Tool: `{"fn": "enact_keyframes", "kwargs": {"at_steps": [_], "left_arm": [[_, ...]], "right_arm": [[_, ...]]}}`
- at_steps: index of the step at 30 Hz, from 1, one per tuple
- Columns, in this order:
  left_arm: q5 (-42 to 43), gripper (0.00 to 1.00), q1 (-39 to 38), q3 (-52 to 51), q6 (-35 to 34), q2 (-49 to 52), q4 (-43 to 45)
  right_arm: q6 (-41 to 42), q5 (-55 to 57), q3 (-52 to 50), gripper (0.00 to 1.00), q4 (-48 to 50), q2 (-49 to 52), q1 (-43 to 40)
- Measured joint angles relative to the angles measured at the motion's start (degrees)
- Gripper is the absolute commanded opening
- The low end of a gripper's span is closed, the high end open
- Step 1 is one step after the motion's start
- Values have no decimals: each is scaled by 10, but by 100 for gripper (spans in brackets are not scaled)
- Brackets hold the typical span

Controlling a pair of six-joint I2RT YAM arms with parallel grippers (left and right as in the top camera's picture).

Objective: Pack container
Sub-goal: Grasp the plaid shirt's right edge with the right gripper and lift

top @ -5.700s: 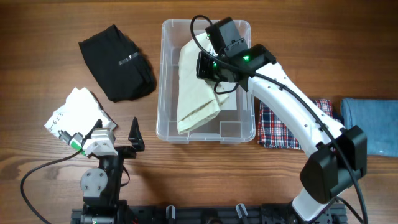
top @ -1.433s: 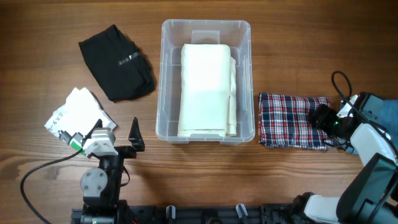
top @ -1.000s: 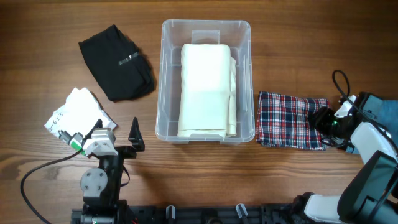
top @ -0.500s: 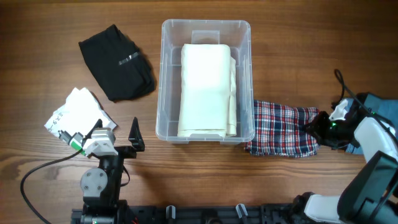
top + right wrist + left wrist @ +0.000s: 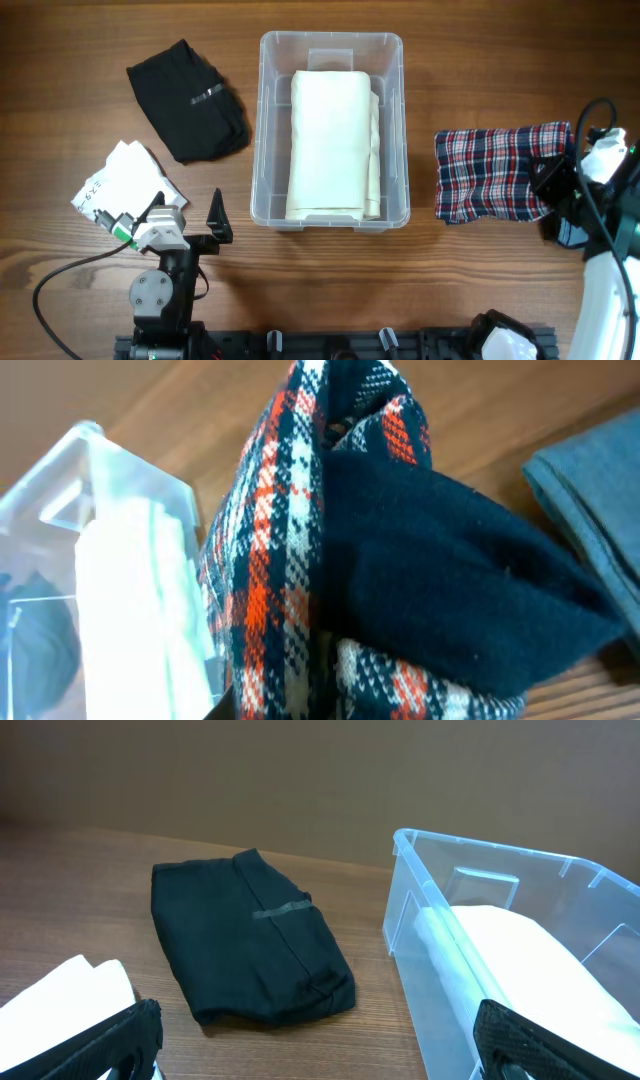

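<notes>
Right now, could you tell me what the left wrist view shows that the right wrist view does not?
Only the left wrist: the black garment lying in plain sight, and a corner of a white item. Only the right wrist: the plaid cloth filling the frame, and the blue cloth at the right edge. Both: the clear container with the cream cloth inside.

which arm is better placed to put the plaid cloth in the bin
Right. Its pincer holds the plaid cloth, which hangs just right of the bin. The left pincer is open and empty, parked on the bin's other side.
</notes>
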Motion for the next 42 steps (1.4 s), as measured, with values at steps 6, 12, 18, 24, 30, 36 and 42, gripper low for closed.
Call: {"fn": "enact_keyframes", "kwargs": {"at_steps": [6,12,18,24,30,36,42], "left_arm": [[0,100,0,0,0,0,0],[0,100,0,0,0,0,0],[0,100,0,0,0,0,0],[0,100,0,0,0,0,0],[0,100,0,0,0,0,0],[0,100,0,0,0,0,0],[0,100,0,0,0,0,0]], "right_arm": [[8,-2,0,4,-5,-31,0],[10,-21,0,4,-7,-31,0],[10,-26,0,4,-19,-31,0],[5,-26,0,4,-34,-35,0],[3,-31,27,4,-52,-85,0],[12,-119,108,4,-38,-103,5],[59,-163,193,4,23,-84,66]]}}
